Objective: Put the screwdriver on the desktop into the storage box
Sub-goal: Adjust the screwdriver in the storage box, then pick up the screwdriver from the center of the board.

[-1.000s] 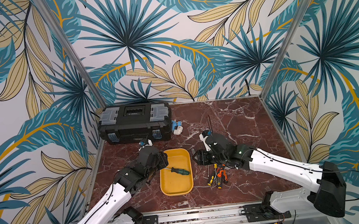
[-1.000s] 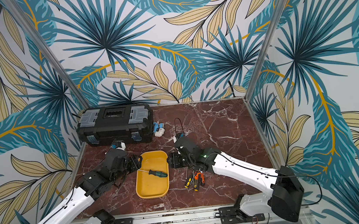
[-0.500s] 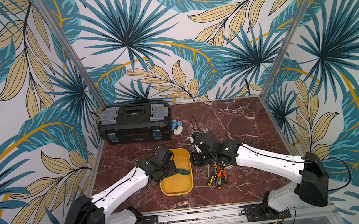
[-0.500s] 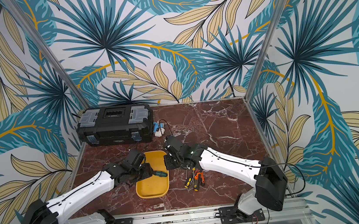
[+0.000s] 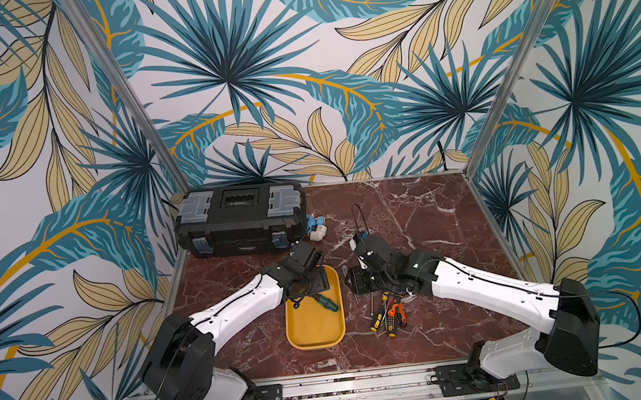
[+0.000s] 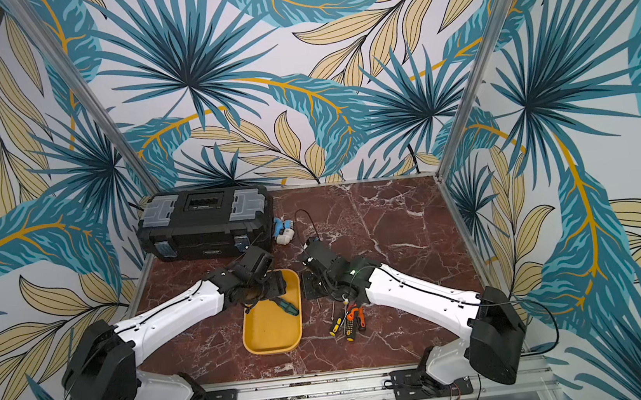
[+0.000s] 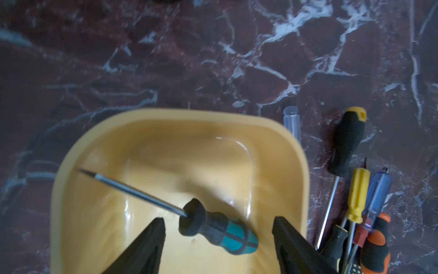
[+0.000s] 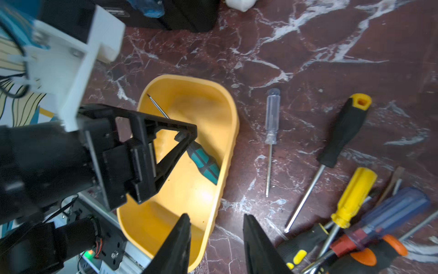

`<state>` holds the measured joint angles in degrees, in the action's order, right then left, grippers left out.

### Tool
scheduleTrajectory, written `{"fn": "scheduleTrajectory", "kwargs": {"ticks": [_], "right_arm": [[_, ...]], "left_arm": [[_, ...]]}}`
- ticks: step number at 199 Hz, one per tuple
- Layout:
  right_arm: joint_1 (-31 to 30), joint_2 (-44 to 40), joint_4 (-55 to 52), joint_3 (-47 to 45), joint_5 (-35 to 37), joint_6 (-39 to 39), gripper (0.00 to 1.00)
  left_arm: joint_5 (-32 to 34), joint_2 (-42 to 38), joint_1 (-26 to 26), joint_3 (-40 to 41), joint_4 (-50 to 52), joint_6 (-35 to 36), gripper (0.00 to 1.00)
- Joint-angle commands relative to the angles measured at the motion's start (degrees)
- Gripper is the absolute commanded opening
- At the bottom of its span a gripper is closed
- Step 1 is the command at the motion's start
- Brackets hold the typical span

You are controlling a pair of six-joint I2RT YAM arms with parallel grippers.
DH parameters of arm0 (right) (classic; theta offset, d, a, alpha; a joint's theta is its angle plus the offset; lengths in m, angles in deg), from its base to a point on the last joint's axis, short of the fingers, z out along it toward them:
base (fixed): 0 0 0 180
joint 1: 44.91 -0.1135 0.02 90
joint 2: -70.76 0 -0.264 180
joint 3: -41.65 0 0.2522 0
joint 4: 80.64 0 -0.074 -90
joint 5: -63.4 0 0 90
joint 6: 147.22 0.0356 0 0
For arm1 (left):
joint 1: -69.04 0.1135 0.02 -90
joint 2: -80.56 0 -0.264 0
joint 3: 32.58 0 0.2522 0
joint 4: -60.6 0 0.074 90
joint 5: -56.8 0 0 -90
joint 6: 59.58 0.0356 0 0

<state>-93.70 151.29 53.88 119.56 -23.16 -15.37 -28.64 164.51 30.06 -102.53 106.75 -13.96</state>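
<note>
left gripper [image 7: 218,220] has shifted from beside the shallow yellow-orange plastic storage box [image 5: 316,329] to over its far end. right gripper [image 8: 216,217] has drawn a little closer to the same box.

state: left gripper's jaws stand wide apart, released, grasping nothing. teal-and-black-handled screwdriver [image 7: 213,229] lies slanted inside the storage box, handle between and below the spread jaws, tip against the box wall. right gripper's jaws are partway apart and empty, hovering above the box rim and the dark red-brown marble-patterned desktop [image 5: 414,219].

judgement: one screwdriver is placed. more remain in a heap of loose screwdrivers [image 5: 388,315] on the desktop beside the box, with a clear-handled screwdriver [image 8: 272,113] lying a little apart from it.

risks:
- left jaws sit close to the handle, so a skewed withdrawal could hook it, drag it out or shove the light box.
- both grippers crowd the same end of the box, so the arms could collide.
- handles in the heap overlap, so gripping one may drag its neighbours.
</note>
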Motion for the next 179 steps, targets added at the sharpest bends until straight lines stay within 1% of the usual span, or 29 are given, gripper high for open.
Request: {"fn": "scheduleTrajectory", "kwargs": {"ticks": [1, 15, 37, 84, 116, 133, 145, 179], "right_arm": [[4.0, 1.0, -2.6, -1.4, 2.5, 3.4, 0.43], [6.5, 2.6, -2.6, -1.3, 2.3, 4.3, 0.43], [9.1, 7.9, -2.6, 0.6, -1.6, 4.2, 0.43], [9.4, 18.5, -2.6, 5.1, -2.9, 2.5, 0.43], [9.3, 24.1, -2.4, 7.4, -4.7, 1.5, 0.43], [9.3, 25.2, -1.8, 7.7, -5.2, 1.2, 0.43], [9.1, 25.9, -1.5, 7.8, -6.1, 1.0, 0.43], [7.8, 28.3, -1.6, 8.1, -6.8, 1.3, 0.43]], "left_arm": [[4.3, 1.0, -2.6, -6.1, 2.0, 5.3, 0.75], [5.5, 0.8, -3.7, -6.6, 3.5, 6.2, 0.75], [6.3, -0.6, -4.0, -4.7, 5.3, 6.2, 0.76], [6.6, -7.7, -4.0, 0.9, 8.3, 4.6, 0.74], [3.2, -16.2, -4.0, 4.0, 3.5, 3.4, 0.74], [4.0, -19.7, -3.9, 5.9, 2.0, 0.5, 0.73], [3.7, -20.9, -3.6, 7.2, 1.5, -0.7, 0.73], [2.8, -21.6, -3.2, 7.3, 2.7, -0.3, 0.72]]}}
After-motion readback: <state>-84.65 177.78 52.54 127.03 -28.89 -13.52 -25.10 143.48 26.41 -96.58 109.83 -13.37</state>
